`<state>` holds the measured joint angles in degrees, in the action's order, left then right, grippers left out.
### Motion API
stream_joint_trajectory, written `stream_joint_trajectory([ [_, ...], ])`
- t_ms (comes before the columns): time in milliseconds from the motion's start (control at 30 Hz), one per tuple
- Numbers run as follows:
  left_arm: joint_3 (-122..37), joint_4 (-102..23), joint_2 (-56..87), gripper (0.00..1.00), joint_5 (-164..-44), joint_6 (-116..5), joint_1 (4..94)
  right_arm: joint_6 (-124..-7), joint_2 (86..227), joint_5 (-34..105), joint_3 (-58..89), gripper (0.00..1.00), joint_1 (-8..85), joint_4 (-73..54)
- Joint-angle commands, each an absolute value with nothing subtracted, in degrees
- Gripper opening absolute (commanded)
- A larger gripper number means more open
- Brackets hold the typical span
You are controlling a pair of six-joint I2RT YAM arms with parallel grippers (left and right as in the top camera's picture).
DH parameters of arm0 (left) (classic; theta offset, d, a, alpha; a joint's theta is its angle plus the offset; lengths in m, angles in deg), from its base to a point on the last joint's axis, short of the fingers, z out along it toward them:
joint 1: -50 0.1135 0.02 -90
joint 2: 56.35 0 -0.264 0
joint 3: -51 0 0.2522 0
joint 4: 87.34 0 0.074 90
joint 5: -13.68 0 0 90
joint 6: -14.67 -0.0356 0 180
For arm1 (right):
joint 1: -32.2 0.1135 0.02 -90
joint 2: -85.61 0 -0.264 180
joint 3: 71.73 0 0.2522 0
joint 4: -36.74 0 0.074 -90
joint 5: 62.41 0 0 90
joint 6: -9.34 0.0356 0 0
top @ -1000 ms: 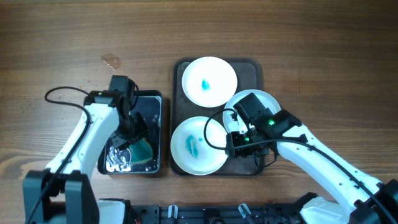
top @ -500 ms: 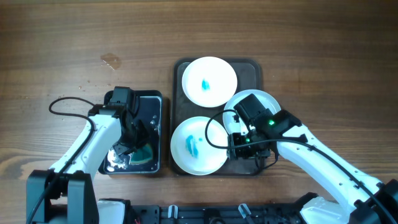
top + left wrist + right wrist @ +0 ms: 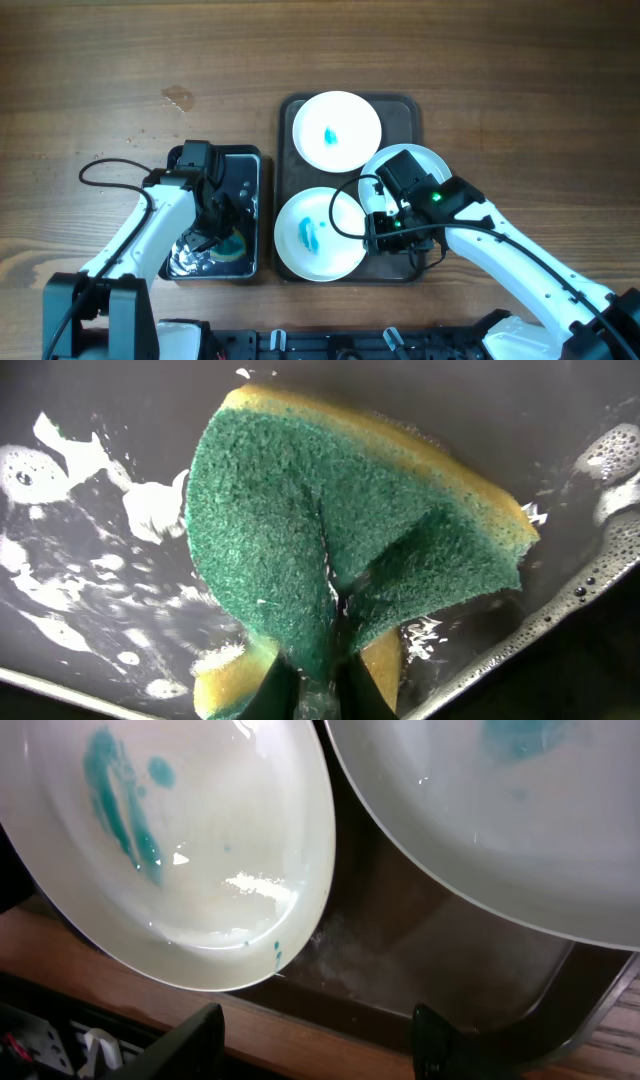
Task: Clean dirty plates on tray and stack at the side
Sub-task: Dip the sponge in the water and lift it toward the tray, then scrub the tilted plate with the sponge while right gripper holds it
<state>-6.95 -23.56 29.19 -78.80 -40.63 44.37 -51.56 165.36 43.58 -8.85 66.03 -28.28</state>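
Observation:
Three white plates with turquoise smears sit on the dark brown tray (image 3: 410, 103): one at the back (image 3: 336, 131), one at the front left (image 3: 318, 234), and one at the right (image 3: 437, 160), partly under my right arm. My right gripper (image 3: 386, 232) (image 3: 315, 1045) stands open with nothing between its fingers. It is low over the tray's front rim (image 3: 420, 940), between the front plate (image 3: 200, 850) and the right plate (image 3: 480, 820). My left gripper (image 3: 218, 232) (image 3: 322, 690) is shut on a green and yellow sponge (image 3: 330, 540) (image 3: 232, 243), which folds between its fingers.
The sponge lies in a black rectangular container (image 3: 250, 165) of soapy water (image 3: 90, 510), left of the tray. A small stain (image 3: 178, 98) marks the wooden table at the back left. A cable (image 3: 100, 165) loops beside my left arm.
My left gripper has closed on the sponge and pinched it into a fold, after shifting slightly toward the front of the container. The right arm and the plates have stayed put.

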Motion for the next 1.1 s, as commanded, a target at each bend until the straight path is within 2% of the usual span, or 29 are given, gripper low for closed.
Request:
stream_joint_trajectory([
  [0, -6.7, -24.2, 28.8, 0.04, -79.3, -44.1, 44.1, -52.0, 165.9, 42.6, -8.9, 0.6, 66.3, -27.3],
  [100, -10.7, -19.9, 28.1, 0.04, -79.5, -46.7, 44.1, -55.9, 166.1, 46.4, -9.5, 0.59, 66.3, -25.2],
  [200, -15.5, -15.6, 25.5, 0.04, -79.7, -48.2, 44.1, -58.1, 166.1, 54.6, -13.1, 0.5, 66.7, -19.6],
  [367, -20.3, -12.1, 18.3, 0.04, -82.6, -48.4, 44.1, -54.6, 166.2, 46.6, -20.1, 0.4, 67.4, -11.5],
  [567, -20.3, -12.0, 13.4, 0.04, -86.8, -49.4, 41.2, -52.0, 171.6, 42.5, -20.4, 0.26, 67.4, -4.8],
  [667, -20.3, -12.4, 13.7, 0.04, -86.8, -49.1, 37.0, -47.4, 176.9, 39.9, -20.4, 0.12, 67.4, 0.0],
  [767, -19.9, -14.2, 14.2, 0.04, -86.8, -46.7, 33.9, -43.4, 179.1, 36.8, -20.3, 0.04, 67.4, 2.6],
  [833, -19.2, -16.6, 15.3, 0.04, -86.8, -44.4, 31.1, -39.8, 178.9, 32.0, -20.0, 0.04, 67.0, 2.3],
  [1067, -19.0, -21.9, 22.5, 0.04, -90.7, -41.4, 26.8, -37.9, 178.7, 29.5, -15.0, 0.04, 62.9, -5.6],
])
